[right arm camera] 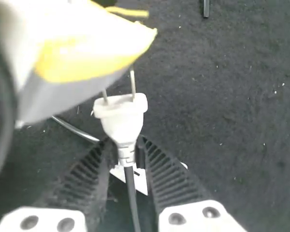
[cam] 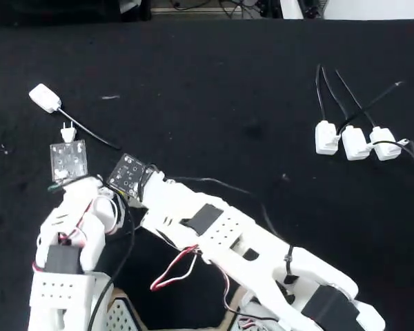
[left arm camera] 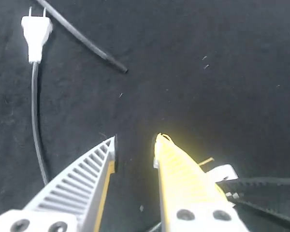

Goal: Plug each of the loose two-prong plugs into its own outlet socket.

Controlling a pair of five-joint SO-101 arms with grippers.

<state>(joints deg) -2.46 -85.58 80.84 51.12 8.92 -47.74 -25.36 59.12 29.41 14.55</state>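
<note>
Black cloth covers the whole bench, and my two arms sit crowded together toward its near left corner. My right gripper [right arm camera: 124, 143] is clamped on the neck of a white two-prong plug [right arm camera: 121, 111], right where the cord leaves the body. The prongs point away from the wrist. My left gripper [left arm camera: 135, 140] hangs with its jaws apart and nothing between them. One of its fingers [right arm camera: 87, 43] sits over the held plug's prongs, touching or nearly so; I cannot tell which. A second loose plug [cam: 67, 131] lies on the cloth just beyond the left gripper, its cord trailing back toward it. The three white outlet sockets [cam: 355, 142] stand in a row toward the right edge, well apart from both arms. I judge the step in hand to be carrying the held plug across to a socket. I would first draw the left arm clear so it cannot knock the prongs. The hold is low on the neck, so the plug may pivot. I would travel slowly, square the prongs to the slots and push straight in. The socket blocks look light and may slide, so bracing one with the free gripper seems wise.
</note>
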